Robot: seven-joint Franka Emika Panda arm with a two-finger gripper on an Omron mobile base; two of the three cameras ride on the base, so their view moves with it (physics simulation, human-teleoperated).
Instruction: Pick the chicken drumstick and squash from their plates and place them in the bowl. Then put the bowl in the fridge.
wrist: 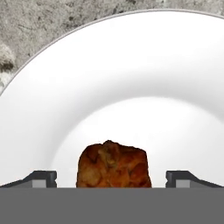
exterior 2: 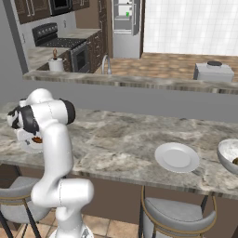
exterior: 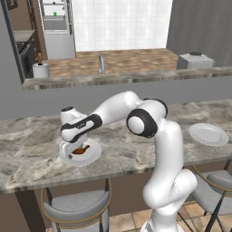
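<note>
now the gripper [wrist: 112, 180] is hovering just above the plate [wrist: 131, 65] with its jaws standing wide apart on both sides of the chicken drumstick [wrist: 113, 164], which is lying on that plate, so it should be lowering straight and closing gently around the meat's middle.

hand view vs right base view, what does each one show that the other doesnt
Hand view alone: the open gripper, its two fingertips standing wide on either side of the chicken drumstick, with bare white plate all around it.

Right base view alone: a second, bare plate further along the counter, the bowl at the far right edge, the stools below, and the fridge at the back of the kitchen.

Both: the drumstick on its plate and the marbled counter under it, though in the right base view the arm covers most of that plate.
</note>
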